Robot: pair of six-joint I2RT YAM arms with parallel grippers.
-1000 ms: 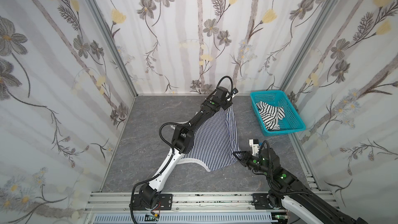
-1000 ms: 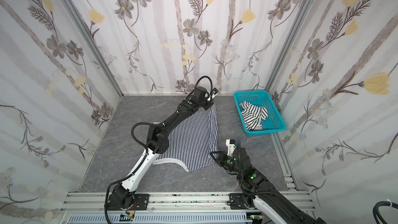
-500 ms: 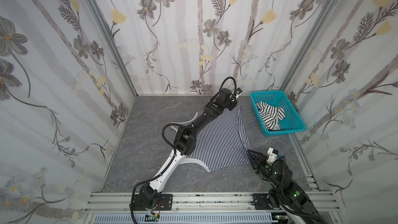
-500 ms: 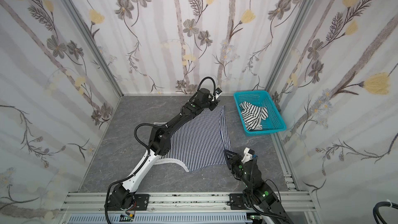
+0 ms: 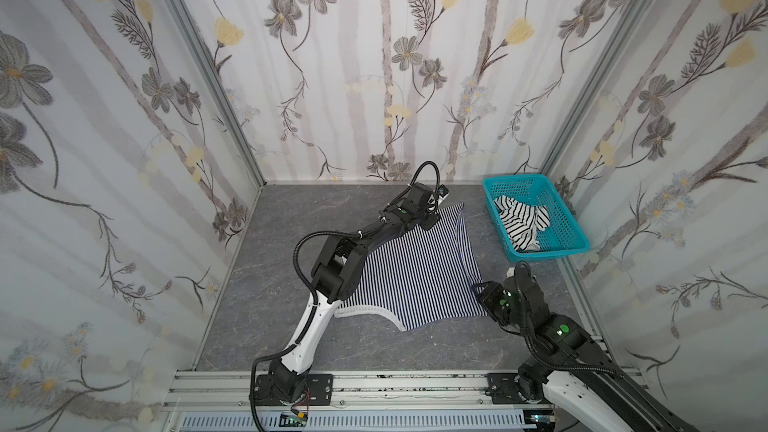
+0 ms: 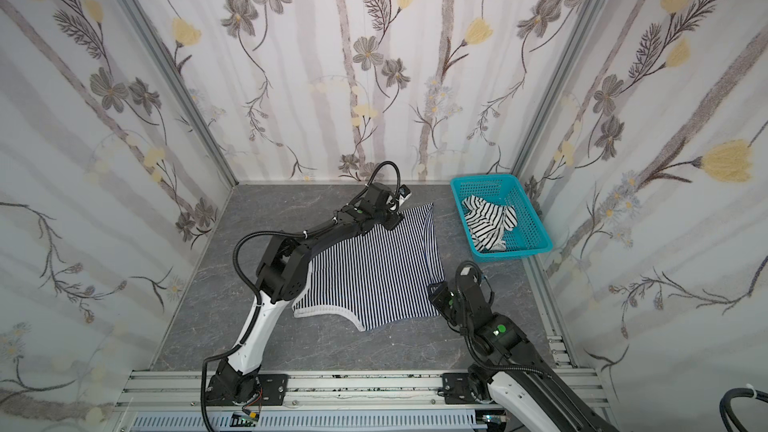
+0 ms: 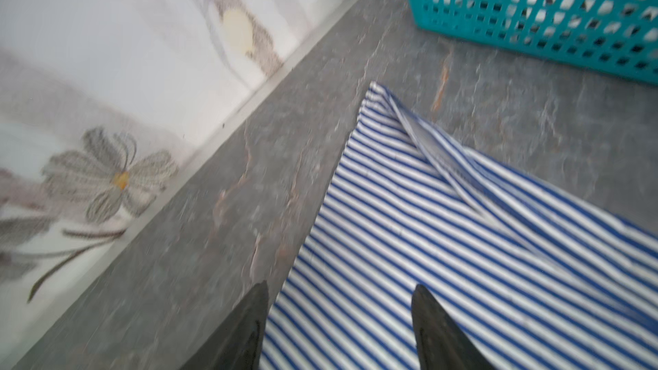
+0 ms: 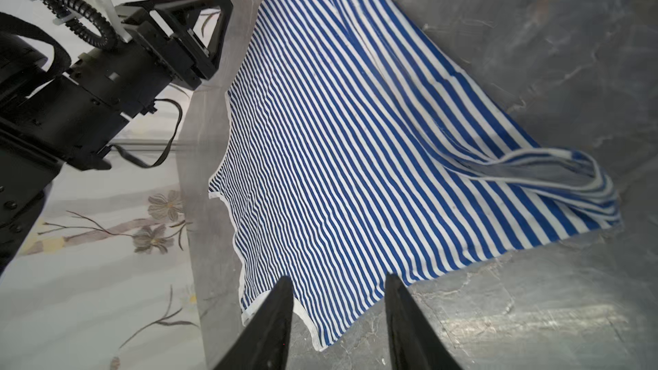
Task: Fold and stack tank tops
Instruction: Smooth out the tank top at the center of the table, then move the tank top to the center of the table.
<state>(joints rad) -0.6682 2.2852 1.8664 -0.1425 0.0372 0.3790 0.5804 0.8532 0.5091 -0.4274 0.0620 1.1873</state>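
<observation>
Left wrist view shows my left gripper (image 7: 340,286) with its jaws parted and nothing between them, hanging just over the far edge of the fine-striped tank top (image 7: 463,243). The right wrist view shows the same of my right gripper (image 8: 337,277): the jaws are apart and empty, above the cloth's near edge by its right corner. In both top views that top lies spread out nearly flat on the middle of the tabletop (image 5: 257,284), reaching toward the right side. Its white trim (image 5: 361,309) faces the front edge and its far corner sits near the turquoise basket (image 5: 552,252). The basket stands in the back right corner and holds the wide-striped tank top (image 5: 519,226), crumpled in a heap. I judge both tops to be light, limp knit cloth that drapes and will not hold any shape. The smooth grey surface should let them slide when dragged. A loose ruck (image 8: 569,172) stands up at the near right corner and a soft ridge (image 7: 427,151) runs along the right edge, so the cloth rumples easily. The best hold looks like a pinch right at a corner or on the trimmed hem, taking both layers together with one gripper at each end of an edge. A hold in the middle of the cloth would likely just pull up a peak.
</observation>
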